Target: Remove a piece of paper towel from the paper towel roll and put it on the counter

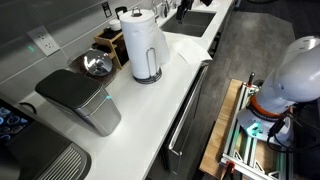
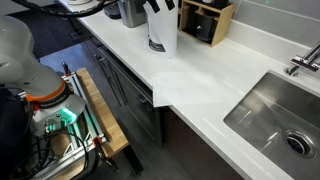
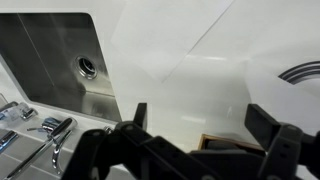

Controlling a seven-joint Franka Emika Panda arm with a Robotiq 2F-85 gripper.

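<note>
The paper towel roll (image 1: 143,45) stands upright on its holder on the white counter (image 1: 150,105), and shows in both exterior views (image 2: 163,35). A piece of paper towel (image 2: 195,85) lies flat on the counter (image 2: 130,50) between roll and sink, one corner hanging over the front edge. It also shows in an exterior view (image 1: 190,50) and in the wrist view (image 3: 170,30). My gripper (image 3: 200,112) is open and empty, above the counter. In an exterior view its black fingers (image 2: 160,6) sit just over the roll's top.
A sink (image 2: 280,120) with drain (image 3: 88,68) and faucet (image 3: 40,130) lies beyond the sheet. A wooden box (image 2: 210,20), a metal bowl (image 1: 97,65) and a grey boxy appliance (image 1: 80,100) stand on the counter. The robot base (image 1: 295,75) stands on a wooden board on a metal frame beside the cabinets.
</note>
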